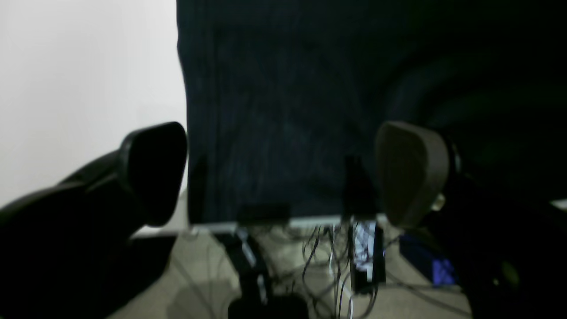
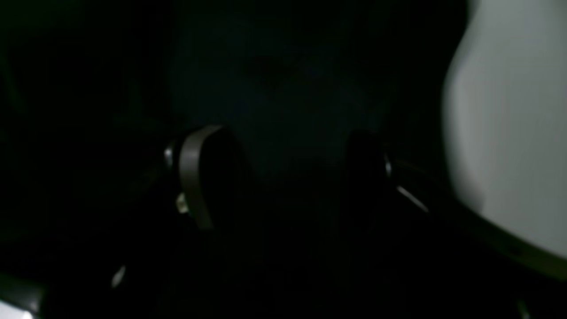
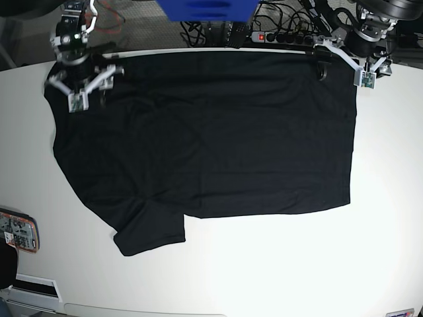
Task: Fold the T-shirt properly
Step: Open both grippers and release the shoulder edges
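Seeing the whole T-shirt (image 3: 205,145) only in the base view: black, matte, spread flat on the white table (image 3: 277,264), one short sleeve sticking out at the near left corner, far hem along the table's far edge

We get the left gripper (image 1: 283,177) best from its wrist cam: jaws apart, rounded dark fingers (image 1: 412,173) straddling the shirt's edge, nothing clamped; cables (image 1: 328,252) on the floor beyond the table edge show there too

Right wrist cam is nearly black; right gripper (image 2: 283,177) jaws apart over dark cloth, empty, white table at right

Base view also shows a power strip (image 3: 264,36) behind the table and a blue box (image 3: 205,9)
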Available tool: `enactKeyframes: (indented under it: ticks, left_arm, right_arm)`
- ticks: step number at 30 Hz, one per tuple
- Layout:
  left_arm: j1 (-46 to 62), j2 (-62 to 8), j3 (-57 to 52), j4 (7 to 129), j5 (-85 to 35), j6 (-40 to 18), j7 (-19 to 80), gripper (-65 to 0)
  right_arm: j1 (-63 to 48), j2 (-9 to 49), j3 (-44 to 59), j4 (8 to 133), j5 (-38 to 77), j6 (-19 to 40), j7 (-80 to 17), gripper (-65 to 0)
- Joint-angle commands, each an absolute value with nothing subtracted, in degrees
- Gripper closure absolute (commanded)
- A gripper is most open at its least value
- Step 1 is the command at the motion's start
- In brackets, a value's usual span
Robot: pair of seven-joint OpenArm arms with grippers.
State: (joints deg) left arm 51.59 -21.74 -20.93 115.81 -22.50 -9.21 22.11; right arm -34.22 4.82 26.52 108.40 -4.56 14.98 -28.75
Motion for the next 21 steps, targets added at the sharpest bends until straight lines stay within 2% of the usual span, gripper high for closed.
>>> enactKeyframes:
  ticks: [1, 9, 16, 21]
  left_arm:
    - [51.82, -22.11, -21.32, 116.70, -22.73, -9.27, 20.62, -65.0]
    - [50.07, -22.46, -21.41, 116.70, -22.37, -9.27, 20.53, -65.0]
    - [40.13, -24.57, -24.66, 115.65, -18.77, -9.63, 20.70, -65.0]
    - [32.13, -29.93, -25.10, 115.65, -18.59, -9.63, 30.99, -65.0]
  right_arm:
    - [-34.95, 5.23, 26.86, 109.58, -4.09, 14.73, -28.09, -40.1]
    - [-34.95, 5.14, 26.86, 110.46, -4.09, 14.73, -28.09, -40.2]
    - [-34.86, 5.14, 26.42, 111.96, -4.09, 14.73, -28.09, -40.1]
    - [-33.45, 5.23, 22.99, 112.66, -4.09, 14.73, -27.65, -40.1]
